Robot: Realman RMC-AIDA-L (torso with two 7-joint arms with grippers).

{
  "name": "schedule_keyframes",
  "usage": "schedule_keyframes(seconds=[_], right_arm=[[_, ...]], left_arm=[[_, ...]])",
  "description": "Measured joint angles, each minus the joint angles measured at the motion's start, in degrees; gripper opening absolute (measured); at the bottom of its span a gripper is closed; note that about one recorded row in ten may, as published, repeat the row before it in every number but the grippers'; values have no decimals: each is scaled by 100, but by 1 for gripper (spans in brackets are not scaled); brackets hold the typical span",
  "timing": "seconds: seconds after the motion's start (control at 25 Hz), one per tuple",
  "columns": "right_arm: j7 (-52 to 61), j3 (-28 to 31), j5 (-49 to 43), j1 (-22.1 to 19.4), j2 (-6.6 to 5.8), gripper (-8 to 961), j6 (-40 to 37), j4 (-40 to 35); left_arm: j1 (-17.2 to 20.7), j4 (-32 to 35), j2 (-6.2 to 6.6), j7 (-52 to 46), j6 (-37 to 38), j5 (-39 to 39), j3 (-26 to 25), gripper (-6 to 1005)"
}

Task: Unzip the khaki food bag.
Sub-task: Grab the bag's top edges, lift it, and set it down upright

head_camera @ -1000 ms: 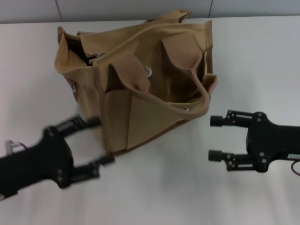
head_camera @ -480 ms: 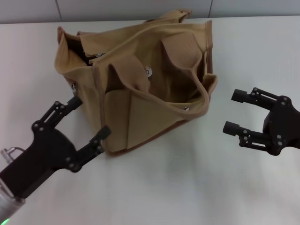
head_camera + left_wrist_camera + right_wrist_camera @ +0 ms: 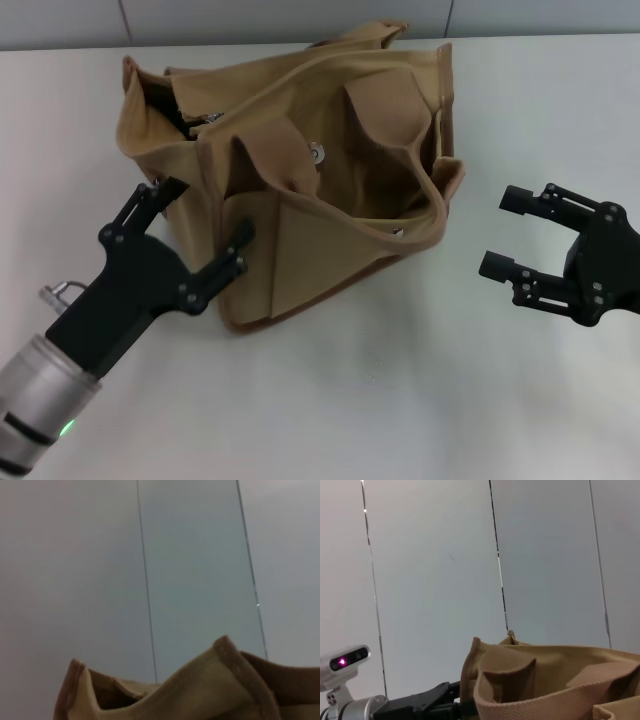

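The khaki food bag stands slumped on the white table, its wide handle drooping over the front and silver snaps on its pockets. Its top gapes dark at the far left corner. My left gripper is open at the bag's front left corner, one finger by the left side and one against the front panel. My right gripper is open to the right of the bag, clear of it. The bag's top edge shows in the left wrist view and its handle and rim in the right wrist view.
The white table runs to a grey panelled wall just behind the bag. My left arm shows low in the right wrist view.
My left gripper has moved forward from the front left until its fingers reach the bag's front left corner. My right gripper has moved right and slightly up, away from the bag.
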Motion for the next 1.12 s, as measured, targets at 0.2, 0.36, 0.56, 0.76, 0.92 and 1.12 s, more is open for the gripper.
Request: schedule_keyframes(seconds=[0.2, 0.36, 0.56, 0.76, 0.92, 1.12], right_arm=[[-25, 11, 54, 9, 0, 780, 46, 58], [-54, 56, 64, 4, -2, 780, 47, 73], [-64, 106, 116, -14, -2, 781, 46, 84], [-65, 143, 130, -19, -4, 781, 20, 103], [-65, 150, 132, -24, -2, 780, 16, 135], [-65, 252, 139, -30, -1, 780, -45, 175]], left_arm=[[-145, -221, 0, 192, -285, 2, -489, 828], [-163, -231, 0, 287, -338, 42, -577, 779], [-231, -303, 0, 562, -444, 56, -580, 718], [-252, -315, 0, 565, -482, 29, -617, 496], [-257, -365, 1, 540, -520, 26, -802, 314], [-335, -316, 28, 305, -606, 58, -832, 173]])
